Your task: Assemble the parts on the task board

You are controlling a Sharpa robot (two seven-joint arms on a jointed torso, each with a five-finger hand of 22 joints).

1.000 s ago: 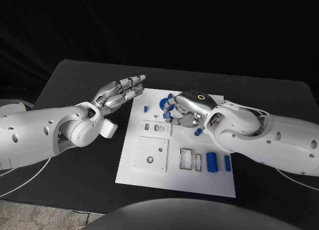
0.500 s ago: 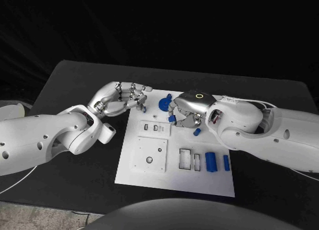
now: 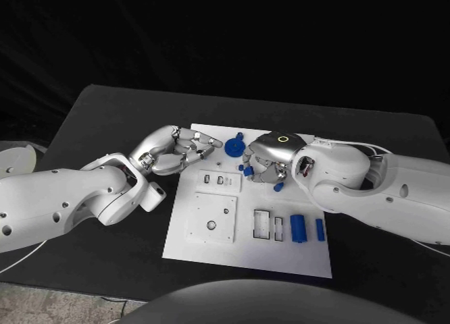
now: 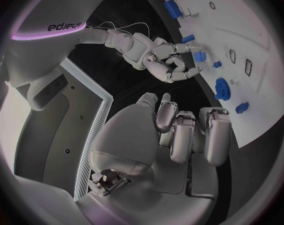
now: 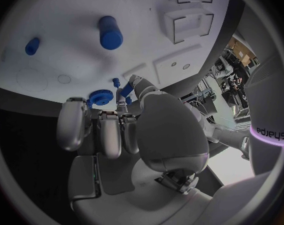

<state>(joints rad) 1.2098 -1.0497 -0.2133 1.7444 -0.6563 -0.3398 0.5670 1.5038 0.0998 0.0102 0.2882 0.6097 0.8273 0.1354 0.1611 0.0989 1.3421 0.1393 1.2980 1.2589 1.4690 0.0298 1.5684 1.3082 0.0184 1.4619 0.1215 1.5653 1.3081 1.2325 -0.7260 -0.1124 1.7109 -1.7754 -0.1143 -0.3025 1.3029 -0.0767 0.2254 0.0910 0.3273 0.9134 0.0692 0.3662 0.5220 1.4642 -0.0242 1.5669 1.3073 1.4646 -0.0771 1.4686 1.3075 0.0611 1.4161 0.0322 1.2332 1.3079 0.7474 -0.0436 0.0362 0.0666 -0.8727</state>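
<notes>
— White task board (image 3: 246,253), where does it lie?

— In the middle of the black table (image 3: 108,115), one short edge toward me. Both my hands are at its far end.

— Your left hand?

— My left hand (image 3: 179,150) hangs over the far left corner of the board, clenched loosely with the fingers curled in. My own wrist view shows nothing inside them. The fingertips point toward the blue gear (image 3: 233,145), which lies on the board between my two hands.

— And the right?

— My right hand (image 3: 267,156) is just beside the gear on its other side, knuckles up, fingers bent, well above the board. A small blue part (image 3: 247,171) sits right at those fingertips. From the left wrist view it lies against them too, and I am holding it.

— Other parts?

— A short blue peg (image 3: 280,187) lies on the board just by my right wrist. Nearer to me, two blue blocks (image 3: 299,228) stand side by side close to the right edge, beside two rectangular slots (image 3: 263,223). A raised square panel (image 3: 213,217) with a small hole sits to the left of those.
</notes>
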